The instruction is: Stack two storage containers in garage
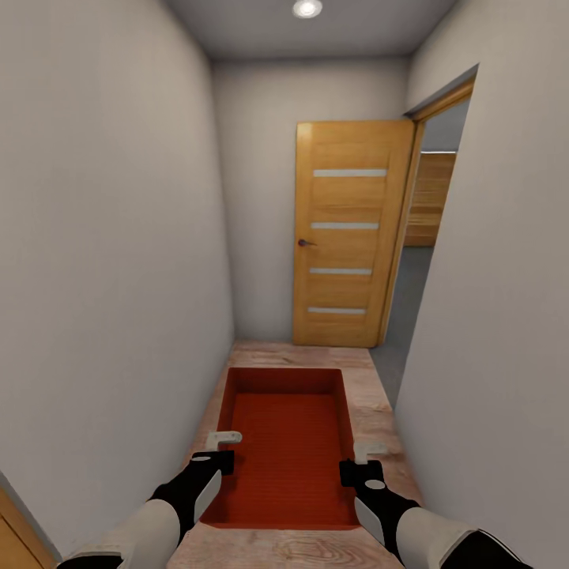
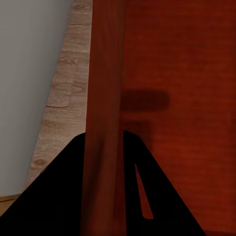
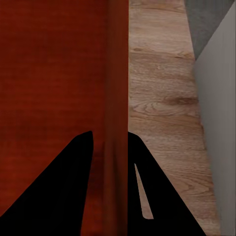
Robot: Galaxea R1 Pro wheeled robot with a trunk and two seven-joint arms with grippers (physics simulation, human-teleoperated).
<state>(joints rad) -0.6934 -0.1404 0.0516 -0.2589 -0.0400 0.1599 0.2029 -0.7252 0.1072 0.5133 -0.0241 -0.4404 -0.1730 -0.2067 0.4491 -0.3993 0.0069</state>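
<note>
Down a narrow hallway with pale grey walls (image 1: 103,261), head view. One orange-red storage container (image 1: 288,450) carried between both arms, low centre at roughly 6 o'clock, open top up, ribbed flat bottom visible, nothing seen inside. It hangs over the light wood plank floor (image 1: 371,407); whether it clears the floor or rests on it, cannot tell.

Left gripper (image 1: 224,450) at 7 o'clock: clamped across the container's left long wall, one finger (image 1: 224,436) showing at the rim. Left wrist view confirms: the wall (image 2: 104,98) runs straight between the two black fingers (image 2: 54,196), one inside the bin, one outside, closed down to wall thickness.

Right gripper (image 1: 365,462) at 5 o'clock: same hold on the right long wall, pale finger (image 1: 370,450) at the rim. Right wrist view: wall (image 3: 117,98) pinched between black fingers (image 3: 54,196), bin interior on one side, plank floor (image 3: 162,98) on the other.

Ahead at 12 to 1 o'clock: wooden door (image 1: 349,237) with four pale horizontal strips and a dark handle, swung open. Doorway (image 1: 431,237) at 2 o'clock, dark grey floor (image 1: 407,308) past it, wood panelling beyond. Round ceiling light (image 1: 307,8) at 12 o'clock.
</note>
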